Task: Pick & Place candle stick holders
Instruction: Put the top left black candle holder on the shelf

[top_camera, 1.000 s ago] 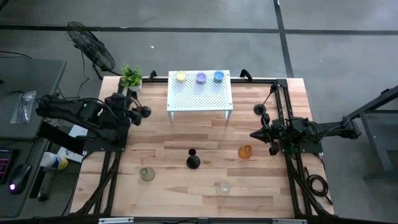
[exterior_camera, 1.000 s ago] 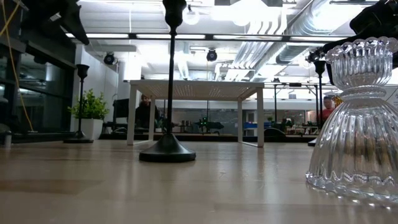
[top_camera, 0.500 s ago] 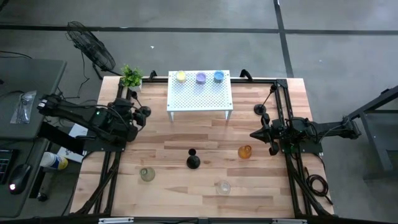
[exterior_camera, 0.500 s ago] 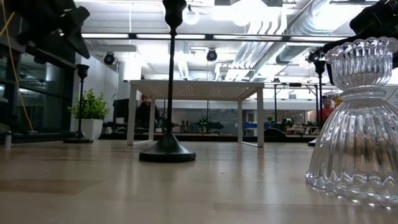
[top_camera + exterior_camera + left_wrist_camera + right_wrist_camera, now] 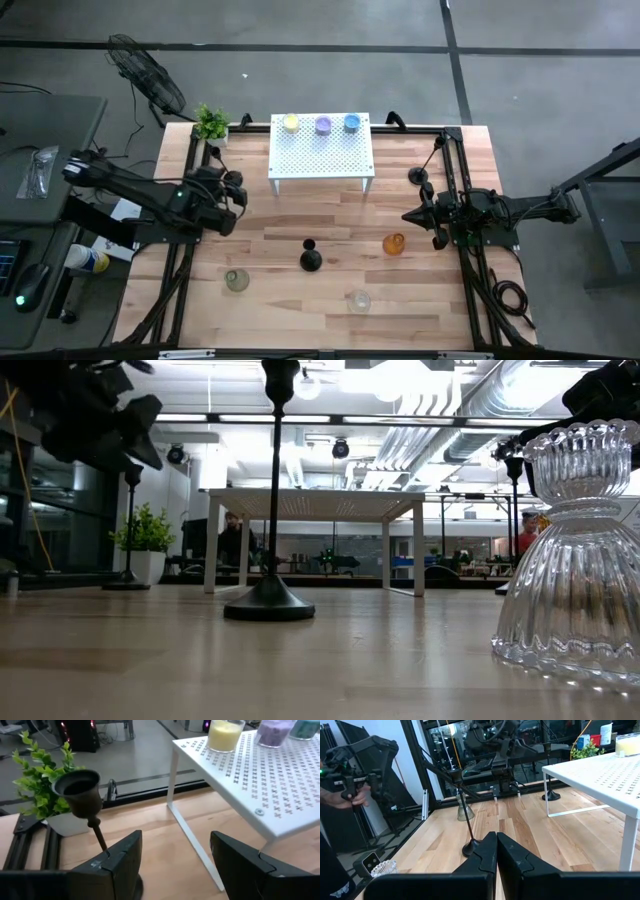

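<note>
The left end effector hangs over the left part of the wooden worktop, its fingers spread wide with nothing between them. Just ahead of it, near the back left corner, a slim black candlestick stands upright beside the small green potted plant.

At the back centre stands a white perforated riser. On its far edge sit three cups in a row: yellow, then purple, then blue.

In front of the riser, near the worktop's middle, a second black candlestick stands upright, well apart from both arms. Left of it and nearer the front edge sits a pale green glass cup. Right of the candlestick, toward the front, stands a clear ribbed glass cup. An amber glass cup sits farther right, level with the central candlestick.

A third black candlestick stands near the right edge, toward the back.

The right end effector rests at the right side, near the amber cup, fingers pressed together and holding nothing.
</note>
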Tool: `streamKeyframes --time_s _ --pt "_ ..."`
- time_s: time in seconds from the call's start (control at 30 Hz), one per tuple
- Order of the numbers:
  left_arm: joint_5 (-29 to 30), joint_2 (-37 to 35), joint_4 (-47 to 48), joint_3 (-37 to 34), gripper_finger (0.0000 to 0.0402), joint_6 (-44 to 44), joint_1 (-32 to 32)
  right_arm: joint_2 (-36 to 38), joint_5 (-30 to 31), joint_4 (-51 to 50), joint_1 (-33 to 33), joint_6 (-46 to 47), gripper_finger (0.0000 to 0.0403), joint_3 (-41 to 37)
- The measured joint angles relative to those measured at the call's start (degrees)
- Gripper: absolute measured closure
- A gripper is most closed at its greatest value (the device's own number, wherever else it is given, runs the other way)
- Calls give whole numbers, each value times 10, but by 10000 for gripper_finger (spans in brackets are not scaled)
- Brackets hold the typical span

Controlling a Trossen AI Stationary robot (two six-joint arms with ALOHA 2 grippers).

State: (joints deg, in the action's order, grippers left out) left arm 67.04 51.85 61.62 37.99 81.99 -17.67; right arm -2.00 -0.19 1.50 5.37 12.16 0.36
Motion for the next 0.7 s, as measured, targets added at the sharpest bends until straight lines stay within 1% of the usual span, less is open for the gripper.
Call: streamKeyframes --time_s 0.2,0.43,0.7 --pt "-1 15 -10 -16 174 13 0 0 0 0 0 0 400 0" --pt "-32 6 -2 -42 174 63 0 0 0 0 0 0 400 0" --pt "-8 -36 4 -81 174 84 1 0 0 0 0 0 400 0"
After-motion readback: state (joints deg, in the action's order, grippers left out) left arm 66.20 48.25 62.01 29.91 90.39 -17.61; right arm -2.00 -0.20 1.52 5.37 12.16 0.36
